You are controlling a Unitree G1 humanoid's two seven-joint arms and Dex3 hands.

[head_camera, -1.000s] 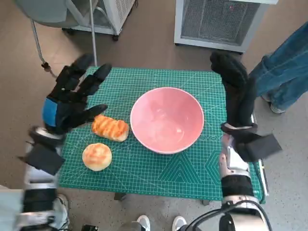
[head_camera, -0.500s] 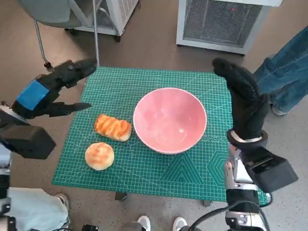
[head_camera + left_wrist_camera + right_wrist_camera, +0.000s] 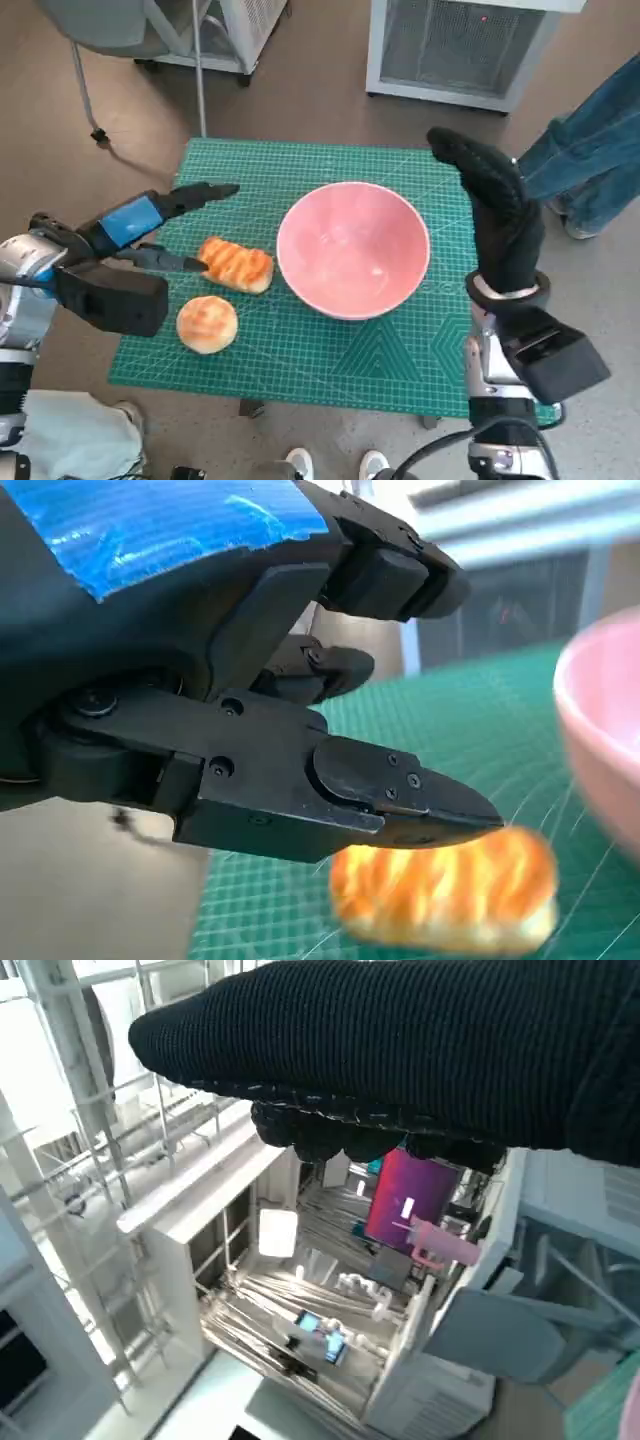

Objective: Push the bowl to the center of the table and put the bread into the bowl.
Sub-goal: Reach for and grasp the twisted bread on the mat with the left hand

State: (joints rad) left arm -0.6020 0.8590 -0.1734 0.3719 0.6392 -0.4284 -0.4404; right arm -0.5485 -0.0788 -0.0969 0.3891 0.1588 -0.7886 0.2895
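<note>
The pink bowl (image 3: pixel 353 249) sits upright on the green cutting mat (image 3: pixel 330 350) that covers the surface, roughly in the middle of it and a touch toward the robot's right side, with nothing inside it. Just beside the bowl's left rim lies the striped bread (image 3: pixel 233 265), an oblong loaf with orange and pale bands, lying flat on the mat and close to the bowl without clearly touching it. A round bun (image 3: pixel 207 323) rests nearer the robot, a little apart from the striped loaf. The left hand (image 3: pixel 150 235) hovers over the mat's left edge with its fingers spread wide and nothing in them; one finger (image 3: pixel 205 191) points out over the mat, while a lower one reaches right up to the end of the striped bread. From the left wrist view that lower fingertip (image 3: pixel 420 800) hangs just above the loaf (image 3: pixel 445 890), and I cannot tell whether it touches. The right hand (image 3: pixel 495 215), in its black glove, stands raised beside the bowl's right rim, fingers stretched out and holding nothing. A person's leg in blue jeans (image 3: pixel 590 160) stands off the far right corner.
</note>
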